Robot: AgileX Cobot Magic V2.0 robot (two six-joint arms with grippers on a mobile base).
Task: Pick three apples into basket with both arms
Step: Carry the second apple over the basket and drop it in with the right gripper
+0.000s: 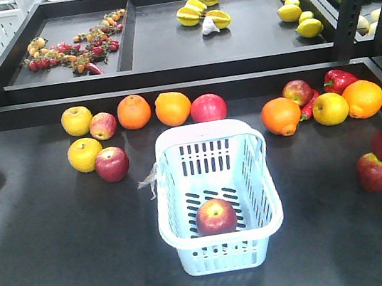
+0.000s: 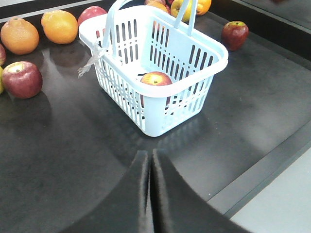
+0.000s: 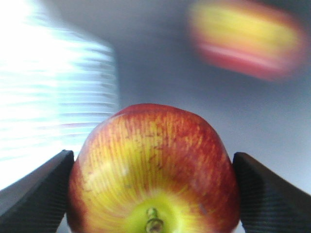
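The right claw (image 3: 154,194) hugs the held apple (image 3: 153,165) tight between its two sides; a spare apple (image 1: 376,171) lies on the worktop (image 1: 61,234) just beside that claw; the basket (image 1: 207,129) sits well off to its left, with one apple (image 1: 216,216) inside. To do this well, I think the claw should go over the open top, dip low, then let go softly next to it; the left claw (image 2: 149,187) is squeezed shut, holding nothing.
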